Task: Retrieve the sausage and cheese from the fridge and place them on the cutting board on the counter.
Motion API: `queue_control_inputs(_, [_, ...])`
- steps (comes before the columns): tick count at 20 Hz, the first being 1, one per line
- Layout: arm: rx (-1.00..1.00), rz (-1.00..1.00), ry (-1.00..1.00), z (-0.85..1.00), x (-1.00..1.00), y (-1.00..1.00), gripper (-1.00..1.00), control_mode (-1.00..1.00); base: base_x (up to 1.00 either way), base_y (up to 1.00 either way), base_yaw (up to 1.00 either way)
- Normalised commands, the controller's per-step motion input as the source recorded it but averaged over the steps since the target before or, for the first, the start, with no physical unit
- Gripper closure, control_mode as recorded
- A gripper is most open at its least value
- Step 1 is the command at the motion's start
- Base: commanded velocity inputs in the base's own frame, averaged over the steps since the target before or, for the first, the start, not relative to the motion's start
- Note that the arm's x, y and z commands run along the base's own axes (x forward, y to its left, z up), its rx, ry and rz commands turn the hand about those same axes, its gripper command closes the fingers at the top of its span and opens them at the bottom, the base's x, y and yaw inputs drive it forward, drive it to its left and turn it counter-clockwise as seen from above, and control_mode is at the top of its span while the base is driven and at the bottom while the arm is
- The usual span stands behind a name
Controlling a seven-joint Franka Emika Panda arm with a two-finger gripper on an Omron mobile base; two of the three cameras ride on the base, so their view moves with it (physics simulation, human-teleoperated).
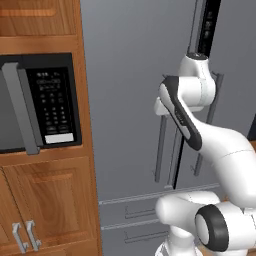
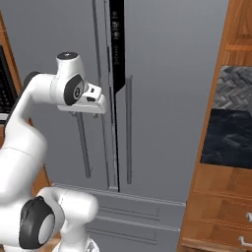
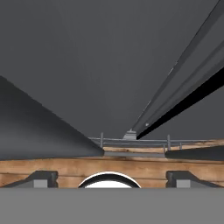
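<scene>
The grey steel fridge [image 1: 130, 100] fills the middle of both base views, its two doors meeting at a dark seam [image 2: 116, 74] that widens toward the top. My gripper [image 2: 84, 114] hangs on a downward-pointing hand right at the top of the left door's vertical bar handle [image 2: 84, 147]. In the hand view the gripper [image 3: 112, 177] is open, its fingertips [image 3: 41, 177] far apart with nothing between them, looking down the door face [image 3: 109, 65]. The sausage, the cheese and the cutting board are out of view. A dark marbled patch of the counter [image 2: 229, 140] shows at the right.
A black-panelled microwave [image 1: 40, 102] sits in wooden cabinets left of the fridge. More wooden cabinets [image 2: 221, 206] stand to its right. The right door's bar handle [image 2: 129, 128] and the lower drawers [image 2: 133, 211] lie close to the arm.
</scene>
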Motion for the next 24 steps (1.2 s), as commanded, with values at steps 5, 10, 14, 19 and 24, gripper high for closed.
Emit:
queue_control_inputs(5, [0.0,0.0,0.0,0.0,0.0,0.0,-1.0,1.0,-0.73,0.0,0.0])
queue_control_inputs(10, [0.0,0.0,0.0,0.0,0.0,0.0,-1.0,1.0,-0.69,0.0,0.0])
queue_control_inputs(14, [0.0,0.0,0.0,0.0,0.0,0.0,-1.0,1.0,-0.59,0.0,0.0])
queue_control_inputs(19, [0.0,0.0,0.0,0.0,0.0,0.0,-1.0,1.0,0.08,0.0,0.0])
queue_control_inputs(24, [0.0,0.0,0.0,0.0,0.0,0.0,-1.0,1.0,0.35,0.0,0.0])
